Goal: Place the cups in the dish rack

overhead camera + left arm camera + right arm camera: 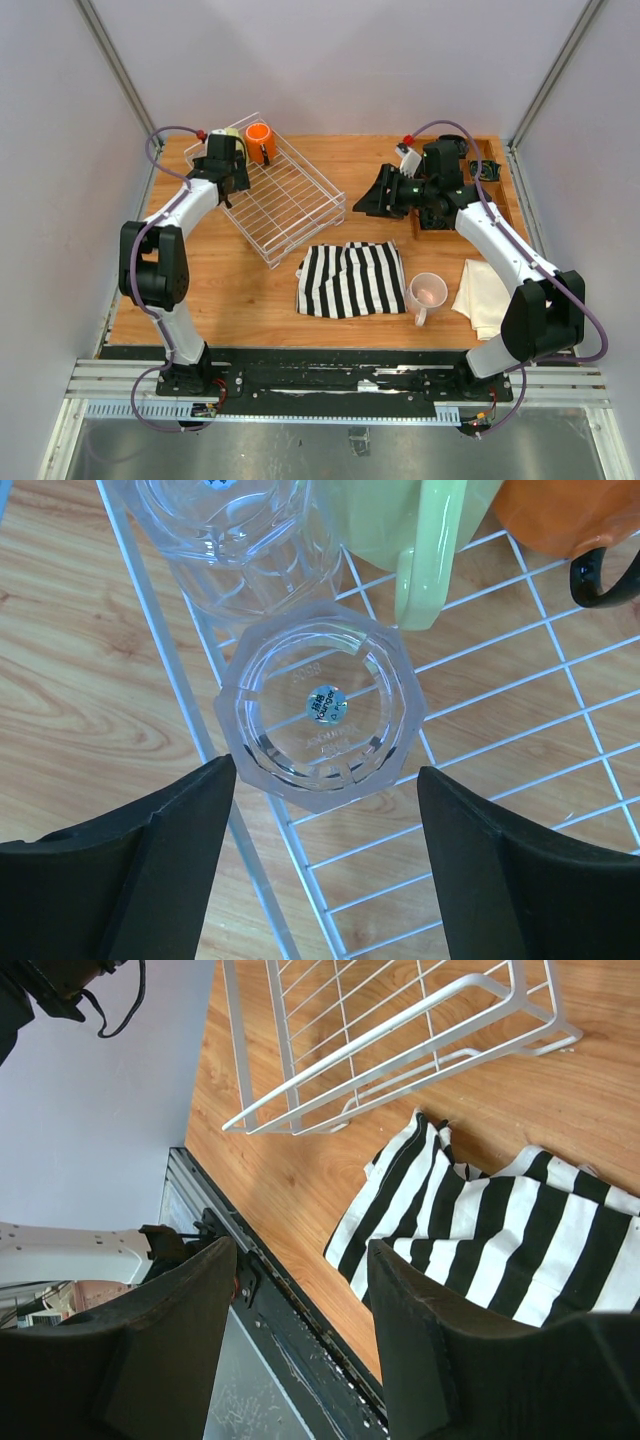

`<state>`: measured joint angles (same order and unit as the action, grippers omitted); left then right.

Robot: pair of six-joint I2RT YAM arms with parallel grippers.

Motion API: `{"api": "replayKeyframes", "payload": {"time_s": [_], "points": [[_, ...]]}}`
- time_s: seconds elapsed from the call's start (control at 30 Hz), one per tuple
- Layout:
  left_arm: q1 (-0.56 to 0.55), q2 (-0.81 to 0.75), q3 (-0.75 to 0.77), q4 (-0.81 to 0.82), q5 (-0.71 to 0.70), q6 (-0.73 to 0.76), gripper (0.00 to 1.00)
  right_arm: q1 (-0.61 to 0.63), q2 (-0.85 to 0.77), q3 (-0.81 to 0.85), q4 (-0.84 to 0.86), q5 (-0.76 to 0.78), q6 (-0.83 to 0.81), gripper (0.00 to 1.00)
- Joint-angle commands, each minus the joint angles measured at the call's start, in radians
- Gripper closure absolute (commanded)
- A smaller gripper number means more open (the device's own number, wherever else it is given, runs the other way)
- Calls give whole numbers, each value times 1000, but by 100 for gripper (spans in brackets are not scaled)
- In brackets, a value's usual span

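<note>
The white wire dish rack [290, 200] stands at the back left. In its far corner are the orange mug [260, 140] and the yellow-green mug [234, 133]. My left gripper [228, 176] hovers open above that corner. The left wrist view shows a clear glass tumbler [320, 715] end-on in the rack, just ahead of the open fingers [140, 870] and apart from them. A second tumbler [225, 525], the yellow-green mug [425, 540] and the orange mug [570, 520] stand behind it. The pale pink mug [428, 293] lies on the table front right. My right gripper [362, 205] is open and empty above the table. The dusty-pink mug is out of view.
A black-and-white striped cloth [350, 278] lies at the front middle, also in the right wrist view [500, 1230]. A cream cloth [485, 295] lies right of the pink mug. A wooden tray [487, 170] sits at the back right under the right arm. The rack's near corner [400, 1040] shows ahead of the right gripper [300, 1340].
</note>
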<state>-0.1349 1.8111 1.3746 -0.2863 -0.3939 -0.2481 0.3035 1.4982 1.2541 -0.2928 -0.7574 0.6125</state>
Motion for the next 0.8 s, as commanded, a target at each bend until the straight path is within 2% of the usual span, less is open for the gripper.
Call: {"api": "replayKeyframes", "payload": {"time_s": [0.0, 0.2, 0.4, 0.5, 0.77], "points": [[6, -61, 17, -29, 2, 7, 20, -12, -9, 6, -68, 25, -69, 44], [5, -119, 69, -69, 36, -3, 19, -11, -55, -14, -295, 188, -202, 42], [-57, -168, 171, -180, 73, -2, 18, 25, -89, 25, -670, 540, -292, 43], [-93, -226, 162, -194, 138, -48, 18, 28, -144, -26, -712, 608, -277, 42], [-120, -362, 70, -182, 413, -204, 18, 29, -254, -144, -744, 623, -227, 42]]}}
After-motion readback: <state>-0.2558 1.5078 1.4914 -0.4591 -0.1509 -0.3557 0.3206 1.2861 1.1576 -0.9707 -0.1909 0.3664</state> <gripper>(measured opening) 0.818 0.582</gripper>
